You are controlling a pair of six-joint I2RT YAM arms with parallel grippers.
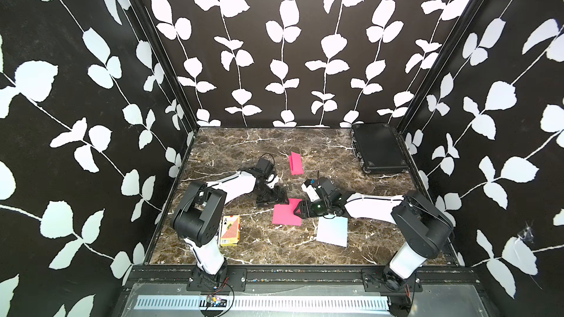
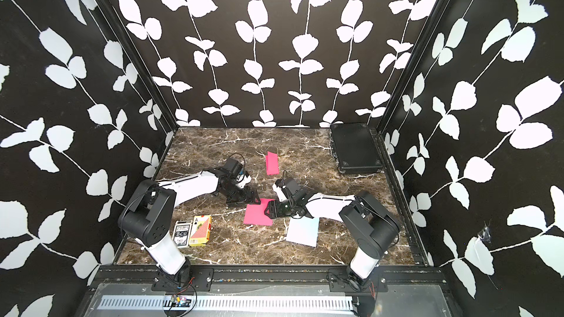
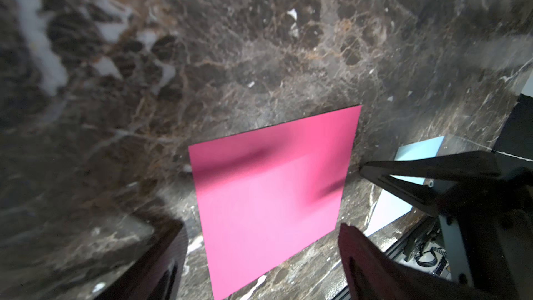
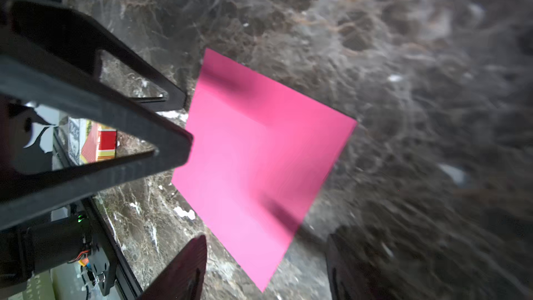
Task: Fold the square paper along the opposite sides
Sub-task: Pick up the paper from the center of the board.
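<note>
The pink square paper (image 1: 285,216) lies flat on the counter (image 1: 244,147) between both arms, with the left fingers (image 3: 363,258) at its far side and the right fingers (image 4: 184,266) at its right side, all spread wide and holding nothing.

Your arms (image 1: 235,182): white link shells (image 1: 372,204), black joint housings (image 1: 198,211) — thin black cables (image 1: 268,156) at the wrists, pincer fingers (image 4: 86,102) black triangular frames.
</note>
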